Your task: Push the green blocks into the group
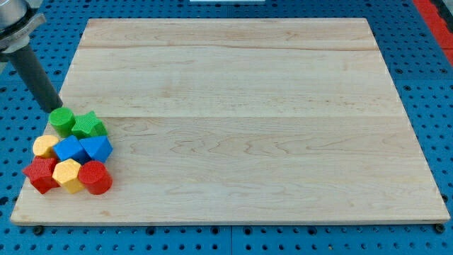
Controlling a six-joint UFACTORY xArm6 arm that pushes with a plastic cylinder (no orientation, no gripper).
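A green cylinder (61, 121) and a green star block (88, 125) sit side by side at the view's left, touching the top of a tight cluster. The cluster holds a yellow block (45, 146), a blue block (69, 149), a second blue block (97, 148), a red block (41, 173), a yellow hexagonal block (69, 174) and a red cylinder (95, 177). My tip (52, 108) is just above and left of the green cylinder, right against its top edge. The rod slants up to the view's top left corner.
The wooden board (241, 113) lies on a blue perforated table (14, 127). The cluster sits near the board's left edge and bottom left corner.
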